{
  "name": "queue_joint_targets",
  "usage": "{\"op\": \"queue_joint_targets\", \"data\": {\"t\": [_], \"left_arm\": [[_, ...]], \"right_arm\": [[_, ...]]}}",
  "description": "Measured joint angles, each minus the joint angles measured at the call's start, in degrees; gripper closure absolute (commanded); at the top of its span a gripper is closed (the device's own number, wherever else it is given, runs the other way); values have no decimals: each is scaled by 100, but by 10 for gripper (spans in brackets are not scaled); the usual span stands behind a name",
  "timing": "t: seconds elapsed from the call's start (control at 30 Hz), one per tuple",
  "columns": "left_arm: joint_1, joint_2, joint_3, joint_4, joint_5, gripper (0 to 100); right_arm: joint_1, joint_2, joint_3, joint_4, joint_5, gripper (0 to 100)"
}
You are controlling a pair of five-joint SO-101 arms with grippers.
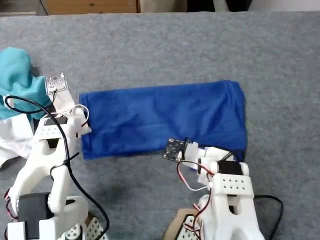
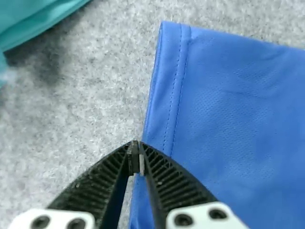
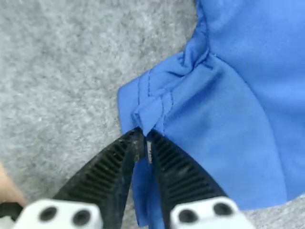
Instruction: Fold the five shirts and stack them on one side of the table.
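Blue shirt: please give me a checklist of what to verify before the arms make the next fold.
1. Is the left gripper shut on the blue shirt edge: ok.
2. Is the right gripper shut on its corner: ok, fabric bunches there.
3. Rest of it flat on the table: ok, high view.
4. The teal shirt lies apart from it: ok.
5. Both grips hold every layer: cannot tell.

SITE: robotics lab test bench | EVIDENCE: table covered in grey felt-like fabric; two white plastic robot arms side by side; exposed black, red and white wiring; small bare dark circuit board | BACKGROUND: light wooden cabinet front
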Motion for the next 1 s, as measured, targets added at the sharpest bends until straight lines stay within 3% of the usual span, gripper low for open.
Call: {"op": "queue_joint_targets", "data": {"t": [0.5,0.83,1.0], "left_arm": [[0,0,0,0,0,981],[0,0,0,0,0,981],[0,0,0,0,0,981]], "right_arm": [[-9,0,-1108,1301,-299,993],[-782,0,-1055,1459,-659,986],[-800,0,-800,1266,-659,849]]}}
